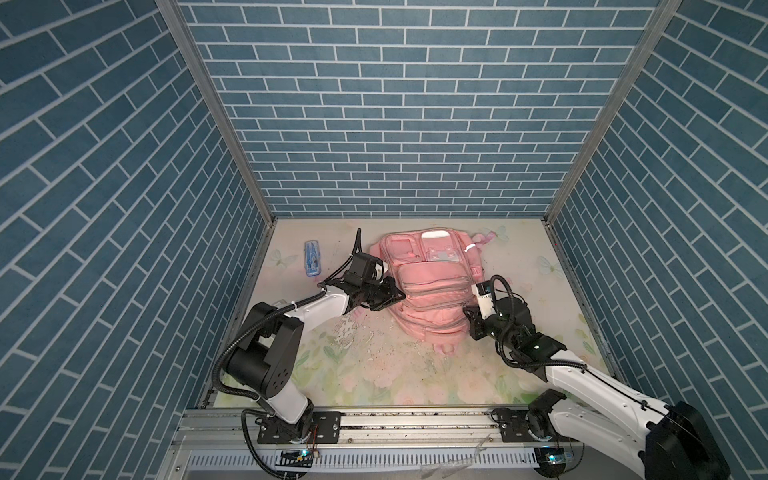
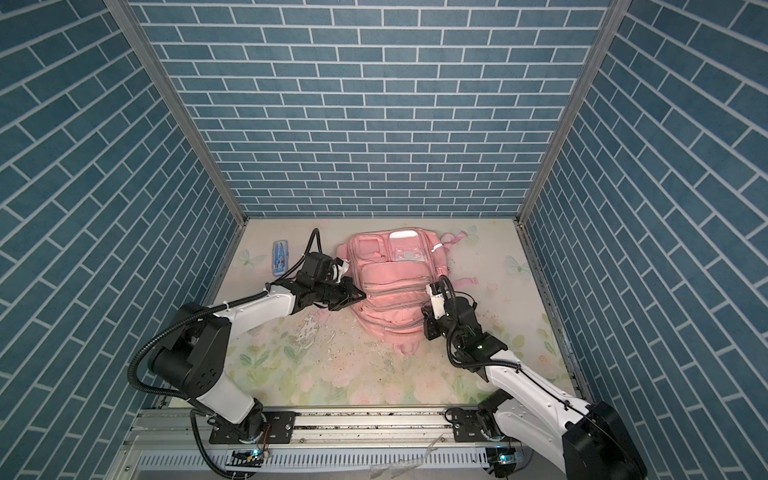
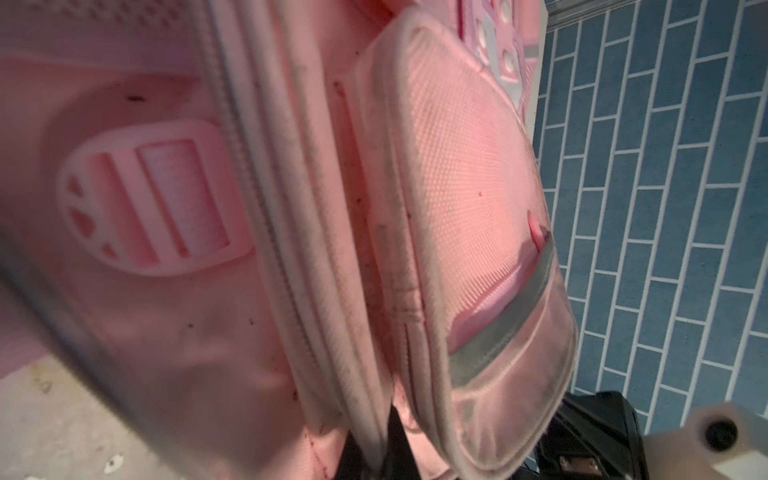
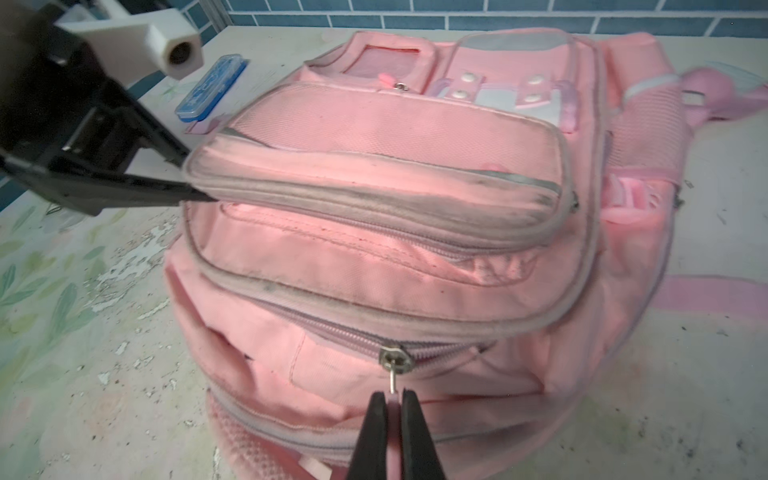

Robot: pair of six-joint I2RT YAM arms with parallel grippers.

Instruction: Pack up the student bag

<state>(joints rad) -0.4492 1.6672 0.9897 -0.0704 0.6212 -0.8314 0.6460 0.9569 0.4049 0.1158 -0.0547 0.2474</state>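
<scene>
The student bag (image 1: pixel 432 286) (image 2: pixel 395 286), a pink backpack, lies flat mid-table with its front pockets facing up. My left gripper (image 1: pixel 401 296) (image 2: pixel 363 296) is at the bag's left side, shut on the piped edge of a front pocket (image 4: pixel 216 183). The left wrist view shows that piping pinched in the gripper (image 3: pixel 374 461). My right gripper (image 1: pixel 467 311) (image 2: pixel 424 311) is at the bag's near right corner. It is shut (image 4: pixel 393 395) on the pink pull tab of a metal zipper slider (image 4: pixel 395 359), on a zip that looks closed.
A blue pencil case (image 1: pixel 311 258) (image 2: pixel 280 258) (image 4: pixel 212 89) lies at the far left of the floral table (image 1: pixel 374 365), behind the left arm. A pink strap (image 4: pixel 715 297) trails off the bag's right side. Blue brick walls enclose three sides.
</scene>
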